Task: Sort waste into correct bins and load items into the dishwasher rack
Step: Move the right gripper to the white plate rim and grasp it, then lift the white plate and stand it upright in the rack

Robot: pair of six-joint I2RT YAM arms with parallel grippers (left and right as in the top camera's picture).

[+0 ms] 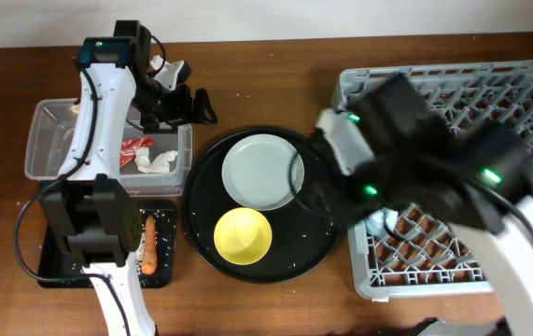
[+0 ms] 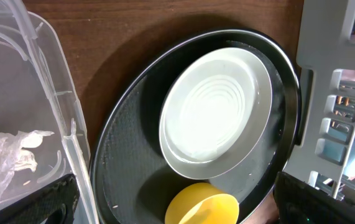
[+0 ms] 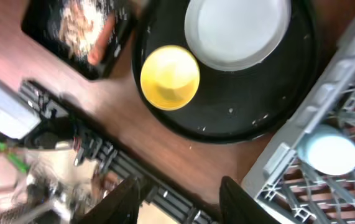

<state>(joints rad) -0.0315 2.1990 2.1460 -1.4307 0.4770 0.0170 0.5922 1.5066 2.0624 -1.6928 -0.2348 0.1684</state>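
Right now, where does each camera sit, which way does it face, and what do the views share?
Overhead: above the table, facing straight down; both arms show.
Left wrist: on the left arm, looking down at the plate; left claw fingertips in the bottom corners.
Right wrist: on the right arm, looking down at the bowl and a cup in the rack; right claw fingertips at the bottom.
Shared: all three show plate and bowl.
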